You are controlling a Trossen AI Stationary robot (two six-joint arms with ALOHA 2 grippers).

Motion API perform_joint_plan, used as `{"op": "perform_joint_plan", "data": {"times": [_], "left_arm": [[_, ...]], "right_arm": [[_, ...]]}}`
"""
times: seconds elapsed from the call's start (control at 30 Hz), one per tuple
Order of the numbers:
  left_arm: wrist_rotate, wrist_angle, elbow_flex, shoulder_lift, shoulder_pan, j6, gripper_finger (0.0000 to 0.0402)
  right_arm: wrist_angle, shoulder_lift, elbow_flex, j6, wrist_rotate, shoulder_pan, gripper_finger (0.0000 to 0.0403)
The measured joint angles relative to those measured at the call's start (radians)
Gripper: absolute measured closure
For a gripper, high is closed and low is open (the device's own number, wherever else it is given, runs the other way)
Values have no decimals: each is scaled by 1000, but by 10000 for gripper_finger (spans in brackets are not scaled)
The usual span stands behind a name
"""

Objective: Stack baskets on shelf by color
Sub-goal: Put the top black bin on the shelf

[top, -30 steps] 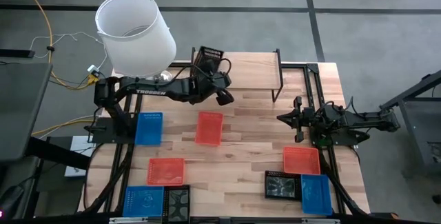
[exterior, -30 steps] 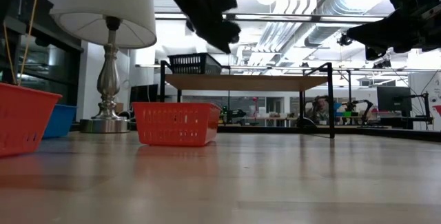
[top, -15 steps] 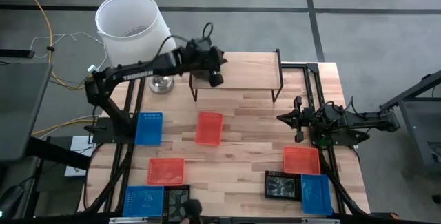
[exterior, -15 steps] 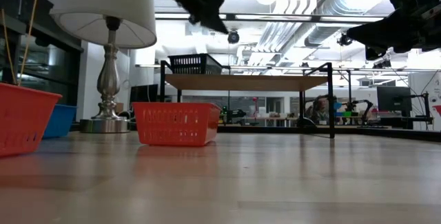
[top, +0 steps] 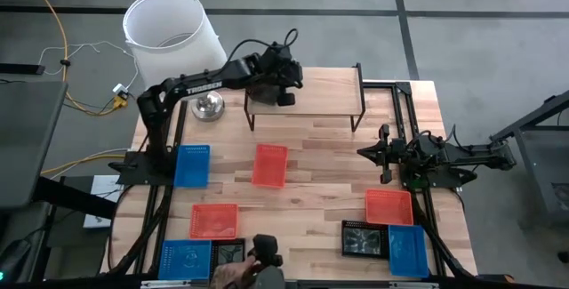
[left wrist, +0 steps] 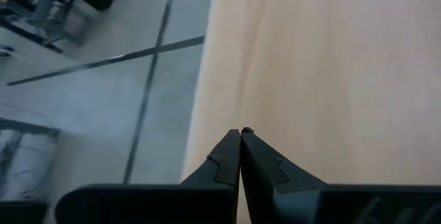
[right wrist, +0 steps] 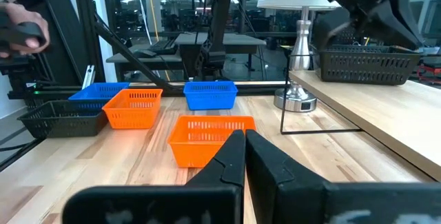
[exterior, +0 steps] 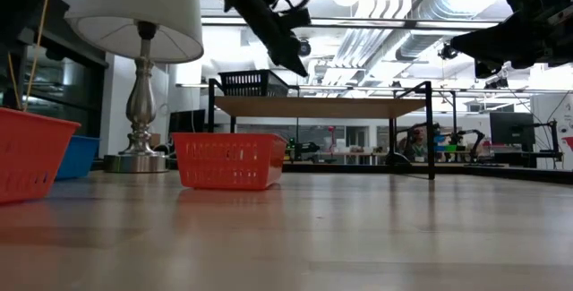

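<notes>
Nearest the closed, empty right gripper (right wrist: 244, 136), parked over the table's right side, lies a red-orange basket (right wrist: 209, 137), with more baskets beyond. Farther off, the left gripper (left wrist: 240, 133), fingers pressed together and holding nothing, hangs above the shelf (top: 320, 91), just past the black basket (exterior: 253, 82) at the shelf's left end (the only one shelved). A low descent could knock that basket off.

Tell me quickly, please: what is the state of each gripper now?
Left gripper: closed, holding nothing, above the shelf.
Right gripper: closed, holding nothing.
</notes>
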Motion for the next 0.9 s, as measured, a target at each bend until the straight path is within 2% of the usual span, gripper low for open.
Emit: {"op": "perform_joint_plan", "data": {"times": [0.27,0.63,0.9], "left_arm": [[-46,-23,26,21,18,51,401],[-30,-128,26,16,55,28,401],[-110,-102,26,-6,39,55,401]], "right_arm": [[0,0,0,0,0,0,402],[0,0,0,0,0,0,402],[0,0,0,0,0,0,402]]}}
